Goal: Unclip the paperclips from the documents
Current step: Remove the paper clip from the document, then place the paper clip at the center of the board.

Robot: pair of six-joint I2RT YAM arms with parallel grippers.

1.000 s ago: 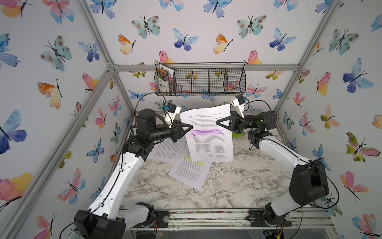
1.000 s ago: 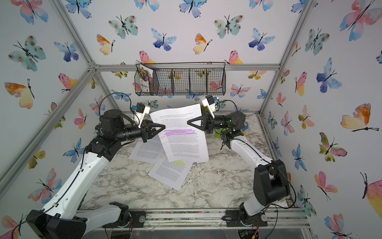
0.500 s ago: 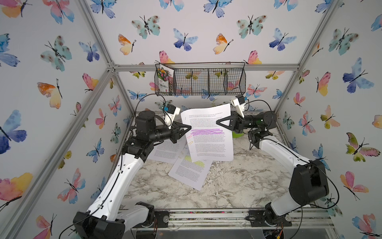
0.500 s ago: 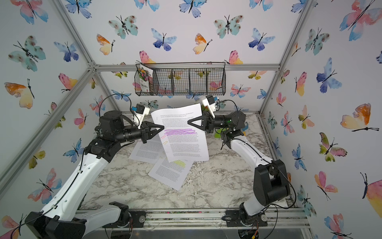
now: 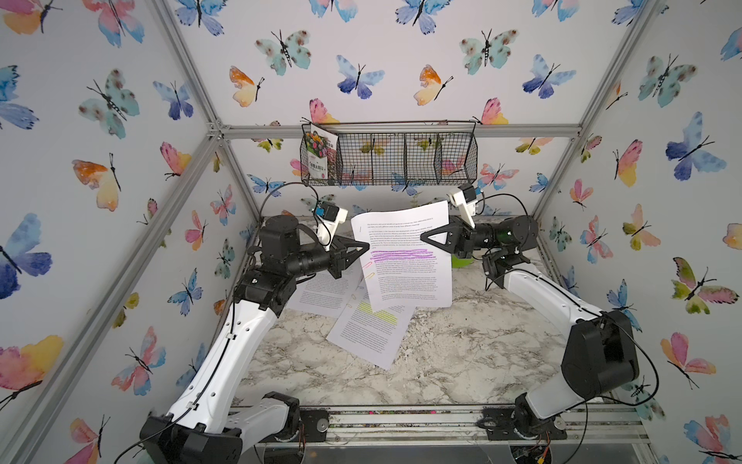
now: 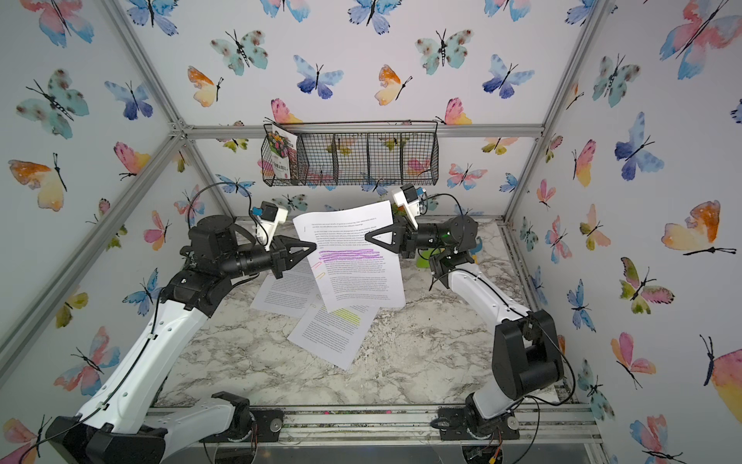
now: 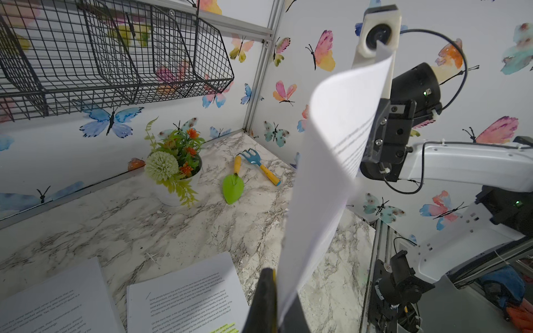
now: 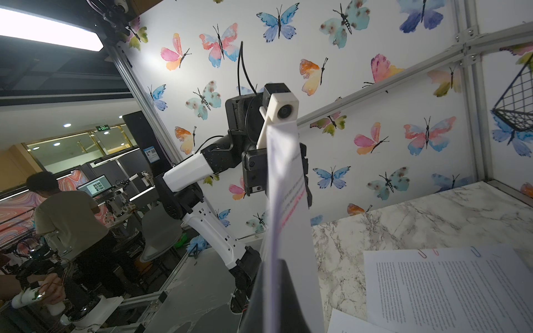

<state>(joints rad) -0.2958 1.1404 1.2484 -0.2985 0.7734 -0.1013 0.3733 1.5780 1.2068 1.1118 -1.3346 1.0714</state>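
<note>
wire basket (image 5: 401,160) on wall | seed packet (image 5: 320,154) inside | potted plant (image 7: 173,168) | trowel (image 7: 233,188) | rake (image 7: 260,166)

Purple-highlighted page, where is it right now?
In both top views the page hangs upright mid-air at centre rear, pinched by the right gripper, the left gripper shut at its opposite edge, above two other pages on the table.

The lifted purple-marked sheet (image 5: 405,277) hides the upper parts of the yellow-marked sheet (image 5: 361,341) and the plain sheet (image 5: 321,293), and the right arm hides most of the green trowel (image 5: 461,262) near the table's far right corner. The pink paperclip (image 5: 366,265) and yellow paperclip (image 5: 369,276) are specks. What the left gripper (image 5: 366,246) pinches, I can't tell.
</note>
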